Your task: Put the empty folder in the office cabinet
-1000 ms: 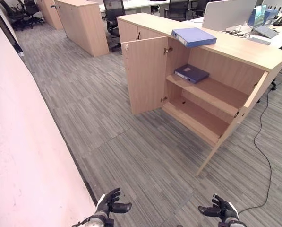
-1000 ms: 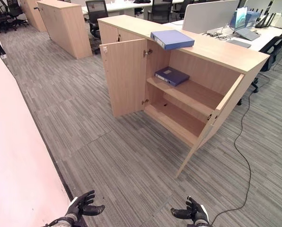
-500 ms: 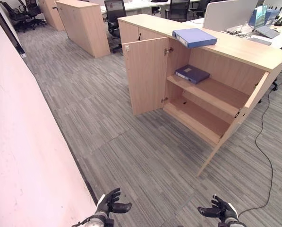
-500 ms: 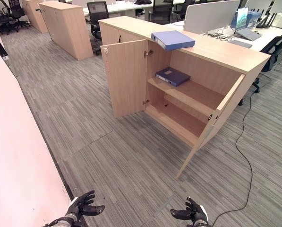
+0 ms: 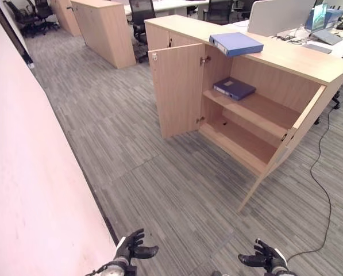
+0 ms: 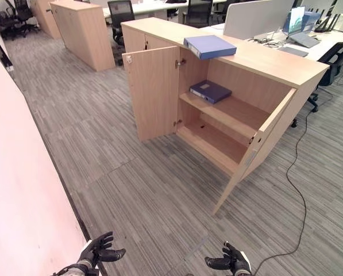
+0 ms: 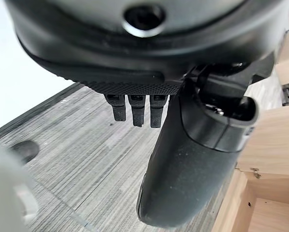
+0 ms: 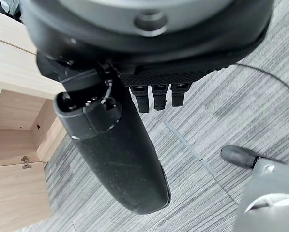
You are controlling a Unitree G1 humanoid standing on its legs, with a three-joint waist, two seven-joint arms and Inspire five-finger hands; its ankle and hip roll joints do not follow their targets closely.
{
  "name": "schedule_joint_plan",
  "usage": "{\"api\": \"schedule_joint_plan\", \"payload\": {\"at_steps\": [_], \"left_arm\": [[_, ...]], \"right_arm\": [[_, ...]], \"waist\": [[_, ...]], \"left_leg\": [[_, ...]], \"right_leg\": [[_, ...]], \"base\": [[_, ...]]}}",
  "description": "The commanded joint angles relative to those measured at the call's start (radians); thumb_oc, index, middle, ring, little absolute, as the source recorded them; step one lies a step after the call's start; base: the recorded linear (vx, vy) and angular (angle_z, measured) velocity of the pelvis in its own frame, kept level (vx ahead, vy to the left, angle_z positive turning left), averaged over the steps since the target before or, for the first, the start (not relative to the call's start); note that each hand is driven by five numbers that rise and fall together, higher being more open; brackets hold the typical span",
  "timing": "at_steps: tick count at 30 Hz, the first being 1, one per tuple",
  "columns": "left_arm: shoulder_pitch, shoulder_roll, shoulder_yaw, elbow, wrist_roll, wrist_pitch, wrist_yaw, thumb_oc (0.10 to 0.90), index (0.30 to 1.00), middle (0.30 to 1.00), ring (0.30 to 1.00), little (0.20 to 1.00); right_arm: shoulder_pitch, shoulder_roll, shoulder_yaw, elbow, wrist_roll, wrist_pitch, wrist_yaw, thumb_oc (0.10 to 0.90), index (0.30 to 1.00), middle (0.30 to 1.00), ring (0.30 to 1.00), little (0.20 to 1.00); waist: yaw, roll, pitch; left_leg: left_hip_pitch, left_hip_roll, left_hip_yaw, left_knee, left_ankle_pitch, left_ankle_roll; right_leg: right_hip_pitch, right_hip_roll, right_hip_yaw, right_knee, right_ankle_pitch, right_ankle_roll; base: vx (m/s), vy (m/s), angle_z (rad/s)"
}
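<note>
Left eye: blue folder [image 5: 236,43] lies atop the open office cabinet [image 5: 286,60], a darker folder [image 5: 233,88] on its upper shelf | Right eye: left hand [image 6: 95,250] and right hand [image 6: 231,261] low over carpet, both empty | Wrist views: fingers relaxed, holding nothing.

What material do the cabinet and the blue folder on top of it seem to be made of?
Cabinet: probably laminated wood board, matt, with a pale even grain and flat panels.
Blue folder: likely card with a smooth plastic covering, judging by its even, faintly glossy blue surface.
</note>
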Motion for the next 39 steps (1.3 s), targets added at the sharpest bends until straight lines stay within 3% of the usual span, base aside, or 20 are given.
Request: {"api": "schedule_joint_plan", "payload": {"at_steps": [1,6,9,12,18,20,21,22,25,27,28,29,30,31,32,33,35,37,38,39], "left_arm": [[-0.070,0.037,-0.015,-0.069,-0.034,-0.047,0.004,0.800,0.900,0.900,0.900,0.900],[-0.070,0.045,-0.027,-0.074,-0.013,-0.044,0.003,0.800,0.900,0.900,0.900,0.900],[-0.090,0.040,-0.019,-0.061,-0.032,-0.046,0.023,0.800,0.900,0.900,0.900,0.900],[-0.100,0.033,-0.012,-0.035,-0.037,-0.048,0.027,0.800,0.900,0.900,0.900,0.900],[-0.069,0.036,0.019,0.019,-0.048,-0.045,0.033,0.800,0.900,0.900,0.900,0.900],[-0.067,0.038,0.028,0.041,-0.054,-0.045,0.040,0.800,0.900,0.900,0.900,0.900],[-0.062,0.041,0.033,0.064,-0.058,-0.047,0.046,0.800,0.900,0.900,0.900,0.900],[-0.058,0.042,0.036,0.078,-0.059,-0.046,0.042,0.800,0.900,0.900,0.900,0.900],[-0.045,0.043,0.044,0.112,-0.052,-0.043,0.040,0.800,0.900,0.900,0.900,0.900],[-0.043,0.052,0.046,0.145,-0.033,-0.037,0.040,0.800,0.900,0.900,0.900,0.900],[-0.047,0.059,0.046,0.171,-0.018,-0.035,0.043,0.800,0.900,0.900,0.900,0.900],[-0.048,0.060,0.047,0.172,-0.017,-0.036,0.043,0.800,0.900,0.900,0.900,0.900],[-0.054,0.061,0.043,0.179,-0.018,-0.037,0.044,0.800,0.900,0.900,0.900,0.900],[-0.060,0.062,0.039,0.178,-0.021,-0.038,0.045,0.800,0.900,0.900,0.900,0.900],[-0.061,0.062,0.039,0.178,-0.021,-0.038,0.045,0.800,0.900,0.900,0.900,0.900],[-0.066,0.064,0.033,0.174,-0.028,-0.040,0.045,0.800,0.900,0.900,0.900,0.900],[-0.076,0.070,0.025,0.165,-0.030,-0.039,0.046,0.800,0.900,0.900,0.900,0.900],[-0.083,0.070,0.022,0.164,-0.030,-0.042,0.046,0.800,0.900,0.900,0.900,0.900],[-0.093,0.070,0.017,0.153,-0.028,-0.042,0.050,0.800,0.900,0.900,0.900,0.900],[-0.093,0.070,0.017,0.153,-0.028,-0.042,0.050,0.800,0.900,0.900,0.900,0.900]], "right_arm": [[-0.051,-0.065,0.027,-0.043,-0.031,-0.042,0.004,0.800,0.900,0.900,0.900,0.900],[-0.075,-0.063,0.063,-0.061,-0.042,-0.044,0.014,0.800,0.900,0.900,0.900,0.900],[-0.131,-0.062,0.091,-0.068,-0.033,-0.053,0.008,0.800,0.900,0.900,0.900,0.900],[-0.155,-0.062,0.102,-0.063,-0.040,-0.054,0.004,0.800,0.900,0.900,0.900,0.900],[-0.167,-0.052,0.111,-0.036,-0.040,-0.052,0.004,0.800,0.900,0.900,0.900,0.900],[-0.172,-0.053,0.115,-0.027,-0.045,-0.048,-0.001,0.800,0.900,0.900,0.900,0.900],[-0.180,-0.055,0.119,-0.017,-0.044,-0.048,-0.004,0.800,0.900,0.900,0.900,0.900],[-0.183,-0.053,0.120,-0.010,-0.043,-0.047,-0.001,0.800,0.900,0.900,0.900,0.900],[-0.186,-0.044,0.118,0.008,-0.044,-0.046,0.004,0.800,0.900,0.900,0.900,0.900],[-0.188,-0.030,0.117,0.024,-0.047,-0.045,0.000,0.800,0.900,0.900,0.900,0.900],[-0.186,-0.016,0.123,0.036,-0.059,-0.041,0.005,0.800,0.900,0.900,0.900,0.900],[-0.186,-0.015,0.123,0.037,-0.059,-0.041,0.005,0.800,0.900,0.900,0.900,0.900],[-0.198,-0.004,0.134,0.048,-0.069,-0.038,0.007,0.800,0.900,0.900,0.900,0.900],[-0.204,-0.005,0.138,0.049,-0.075,-0.035,0.007,0.800,0.900,0.900,0.900,0.900],[-0.205,-0.005,0.138,0.049,-0.075,-0.035,0.007,0.800,0.900,0.900,0.900,0.900],[-0.217,-0.002,0.141,0.058,-0.082,-0.035,0.007,0.800,0.900,0.900,0.900,0.900],[-0.232,0.000,0.139,0.062,-0.084,-0.031,0.007,0.800,0.900,0.900,0.900,0.900],[-0.239,-0.002,0.138,0.061,-0.080,-0.034,0.005,0.800,0.900,0.900,0.900,0.900],[-0.243,0.000,0.134,0.055,-0.073,-0.041,-0.001,0.800,0.900,0.900,0.900,0.900],[-0.243,0.000,0.134,0.055,-0.073,-0.041,-0.001,0.800,0.900,0.900,0.900,0.900]], "waist": [[0.010,-0.006,0.049],[0.038,0.002,0.060],[0.076,0.027,0.079],[0.095,0.031,0.084],[0.139,0.043,0.055],[0.169,0.045,0.052],[0.208,0.046,0.048],[0.216,0.047,0.039],[0.219,0.043,0.020],[0.230,0.025,-0.008],[0.229,0.003,-0.026],[0.230,-0.002,-0.030],[0.227,-0.035,-0.040],[0.230,-0.044,-0.039],[0.234,-0.042,-0.042],[0.239,-0.044,-0.043],[0.227,-0.038,-0.029],[0.223,-0.026,-0.024],[0.193,-0.007,-0.005],[0.195,-0.003,-0.006]], "left_leg": [[-0.065,0.128,-0.082,0.134,0.201,-0.037],[-0.111,0.157,-0.092,-0.058,0.185,-0.010],[-0.160,0.203,-0.116,-0.274,0.265,-0.020],[-0.178,0.215,-0.102,-0.362,0.255,-0.010],[-0.208,0.223,-0.114,-0.419,0.261,-0.022],[-0.243,0.212,-0.173,-0.420,0.259,-0.030],[-0.291,0.191,-0.262,-0.420,0.255,-0.047],[-0.300,0.173,-0.293,-0.419,0.249,-0.046],[-0.323,0.160,-0.286,-0.401,0.270,-0.042],[-0.351,0.149,-0.248,-0.359,0.299,-0.033],[-0.358,0.115,-0.228,-0.315,0.300,-0.011],[-0.362,0.111,-0.225,-0.313,0.298,-0.009],[-0.362,0.055,-0.205,-0.283,0.260,0.032],[-0.364,0.032,-0.191,-0.268,0.233,0.056],[-0.366,0.036,-0.189,-0.268,0.233,0.057],[-0.361,0.003,-0.169,-0.252,0.184,0.094],[-0.334,-0.043,-0.156,-0.247,0.139,0.136],[-0.321,-0.056,-0.146,-0.246,0.119,0.149],[-0.276,-0.091,-0.147,-0.268,0.087,0.169],[-0.277,-0.086,-0.146,-0.268,0.088,0.169]], "right_leg": [[0.092,0.008,0.009,0.064,-0.166,0.018],[0.110,-0.002,0.014,0.116,-0.210,0.046],[0.119,-0.005,0.034,0.200,-0.262,0.075],[0.137,-0.013,0.046,0.223,-0.289,0.095],[0.184,-0.006,0.105,0.221,-0.357,0.114],[0.208,-0.006,0.133,0.208,-0.377,0.114],[0.253,-0.006,0.171,0.172,-0.400,0.122],[0.268,-0.007,0.188,0.159,-0.408,0.130],[0.288,-0.028,0.205,0.146,-0.413,0.148],[0.283,-0.066,0.201,0.153,-0.395,0.171],[0.252,-0.104,0.198,0.201,-0.308,0.199],[0.247,-0.110,0.199,0.202,-0.308,0.203],[0.188,-0.159,0.209,0.297,-0.170,0.238],[0.150,-0.181,0.216,0.356,-0.081,0.252],[0.147,-0.178,0.221,0.353,-0.077,0.252],[0.095,-0.200,0.217,0.442,0.056,0.259],[0.046,-0.209,0.215,0.563,0.157,0.259],[0.025,-0.201,0.206,0.587,0.183,0.259],[-0.056,-0.148,0.234,0.664,0.142,0.259],[-0.058,-0.143,0.236,0.661,0.146,0.258]], "base": [[0.06,-0.030,0.09],[0.16,0.087,0.10],[0.24,0.151,0.26],[0.21,0.075,-0.10],[0.36,0.081,-0.02],[0.42,0.113,-0.41],[0.50,0.176,-0.67],[0.50,0.174,-0.67],[0.44,0.280,-0.23],[0.55,0.407,-0.17],[0.30,0.213,-0.23],[0.53,0.406,-0.40],[0.33,0.294,-0.30],[0.32,0.291,-0.35],[0.30,0.298,-0.41],[0.32,0.315,-0.50],[0.35,0.342,-0.44],[0.25,0.256,0.12],[0.27,0.273,0.30],[0.25,0.247,0.19]]}}
